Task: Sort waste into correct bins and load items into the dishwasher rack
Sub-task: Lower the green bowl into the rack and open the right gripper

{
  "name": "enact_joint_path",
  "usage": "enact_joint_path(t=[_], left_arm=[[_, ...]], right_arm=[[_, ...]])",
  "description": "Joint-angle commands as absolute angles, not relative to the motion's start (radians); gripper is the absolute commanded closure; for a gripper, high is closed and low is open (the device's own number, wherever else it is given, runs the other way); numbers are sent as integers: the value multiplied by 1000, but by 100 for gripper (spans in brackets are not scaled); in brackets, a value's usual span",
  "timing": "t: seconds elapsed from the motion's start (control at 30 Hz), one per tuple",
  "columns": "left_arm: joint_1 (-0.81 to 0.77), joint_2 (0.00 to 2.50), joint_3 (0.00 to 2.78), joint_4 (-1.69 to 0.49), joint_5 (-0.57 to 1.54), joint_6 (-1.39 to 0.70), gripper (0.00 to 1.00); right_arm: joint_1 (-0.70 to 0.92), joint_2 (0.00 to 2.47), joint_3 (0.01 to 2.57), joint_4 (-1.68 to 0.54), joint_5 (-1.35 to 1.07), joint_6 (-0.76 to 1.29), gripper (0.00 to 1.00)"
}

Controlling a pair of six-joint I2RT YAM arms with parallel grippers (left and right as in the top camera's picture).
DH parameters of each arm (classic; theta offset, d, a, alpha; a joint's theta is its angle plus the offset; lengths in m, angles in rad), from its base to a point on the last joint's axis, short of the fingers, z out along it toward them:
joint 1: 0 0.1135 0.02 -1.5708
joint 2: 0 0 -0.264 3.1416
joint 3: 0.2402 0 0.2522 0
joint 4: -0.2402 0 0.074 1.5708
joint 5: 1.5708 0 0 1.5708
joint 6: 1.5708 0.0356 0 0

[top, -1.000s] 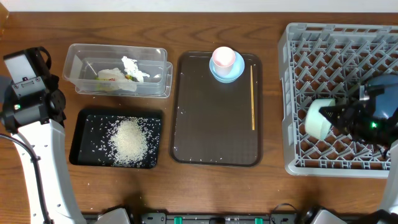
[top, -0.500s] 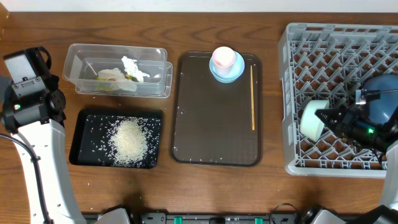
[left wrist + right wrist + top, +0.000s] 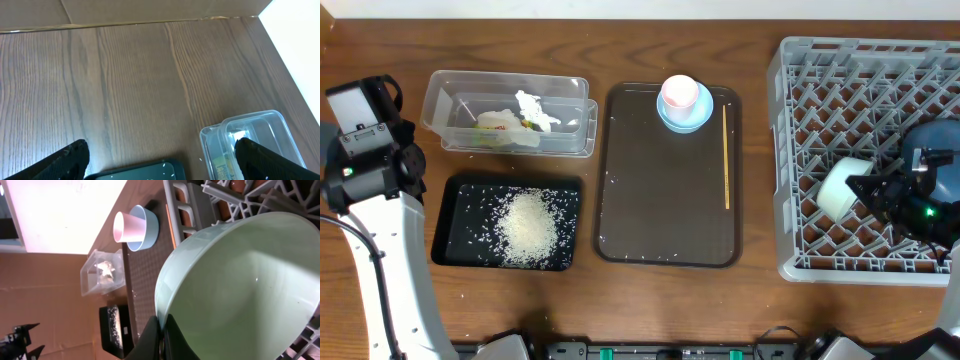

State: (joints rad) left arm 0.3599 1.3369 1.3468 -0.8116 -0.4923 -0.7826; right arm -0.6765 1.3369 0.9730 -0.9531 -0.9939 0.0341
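My right gripper (image 3: 875,190) is shut on the rim of the mint-green bowl (image 3: 842,188), held on its side over the left part of the grey dishwasher rack (image 3: 865,60); the bowl fills the right wrist view (image 3: 245,285), pinched at its edge (image 3: 162,330). The pink cup (image 3: 679,93) sits in the pale-blue small bowl (image 3: 692,117) on the brown serving tray (image 3: 660,200), with the chopstick (image 3: 726,158) beside them. Rice (image 3: 528,226) lies in the black tray (image 3: 455,225). Tissue (image 3: 532,108) and wrapper (image 3: 500,124) lie in the clear tub (image 3: 575,130). My left gripper (image 3: 160,160) is open above the table.
The rack takes up the right end of the table. A dark blue rounded shape (image 3: 938,145) lies in the rack behind my right arm. The left arm's white link (image 3: 380,260) runs along the table's left edge.
My right gripper has carried the mint-green bowl slightly right and deeper over the rack. The left arm has not moved.
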Motion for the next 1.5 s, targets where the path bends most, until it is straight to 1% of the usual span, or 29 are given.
enact_joint_path(t=[0.0, 0.07, 0.23, 0.27, 0.33, 0.4, 0.43, 0.67, 0.8, 0.97, 1.1, 1.13, 1.2, 1.23, 1.27, 1.3, 1.37, 1.4, 1.47], left_arm=[[364, 1339, 1350, -815, -494, -787, 5], [364, 1339, 1350, -815, -494, -787, 5], [364, 1339, 1350, -815, -494, -787, 5], [364, 1339, 1350, -815, -494, -787, 5], [364, 1339, 1350, -815, -494, -787, 5], [364, 1339, 1350, -815, -494, -787, 5], [364, 1339, 1350, -815, -494, -787, 5], [364, 1339, 1350, -815, -494, -787, 5], [364, 1339, 1350, -815, -494, -787, 5], [364, 1339, 1350, -815, -494, -787, 5], [364, 1339, 1350, -815, -494, -787, 5], [364, 1339, 1350, -815, -494, -787, 5], [364, 1339, 1350, -815, -494, -787, 5], [364, 1339, 1350, -815, -494, -787, 5], [364, 1339, 1350, -815, -494, -787, 5], [364, 1339, 1350, -815, -494, -787, 5], [364, 1339, 1350, -815, -494, -787, 5], [364, 1339, 1350, -815, -494, -787, 5], [364, 1339, 1350, -815, -494, -787, 5]], right_arm=[[-689, 1348, 994, -963, -811, 54, 97], [-689, 1348, 1027, -991, -752, 67, 95], [-689, 1345, 1133, -1081, -599, 103, 84], [-689, 1345, 1152, -1095, -581, 111, 76], [-689, 1345, 1181, -1117, -564, 120, 67], [-689, 1345, 1203, -1132, -564, 125, 60], [-689, 1345, 1212, -1140, -564, 133, 59], [-689, 1328, 1250, -1171, -535, 147, 58], [-689, 1288, 1249, -1172, -469, 180, 57], [-686, 1215, 1249, -1172, -468, 187, 58], [-686, 1163, 1249, -1180, -467, 186, 59], [-685, 1152, 1249, -1185, -465, 186, 61], [-672, 1140, 1249, -1195, -455, 186, 67], [-662, 1140, 1249, -1198, -447, 186, 74], [-652, 1142, 1247, -1197, -435, 186, 77], [-640, 1145, 1245, -1195, -413, 187, 85], [-618, 1154, 1238, -1184, -360, 209, 95], [-608, 1160, 1232, -1177, -330, 226, 98], [-586, 1175, 1214, -1154, -279, 255, 99]])
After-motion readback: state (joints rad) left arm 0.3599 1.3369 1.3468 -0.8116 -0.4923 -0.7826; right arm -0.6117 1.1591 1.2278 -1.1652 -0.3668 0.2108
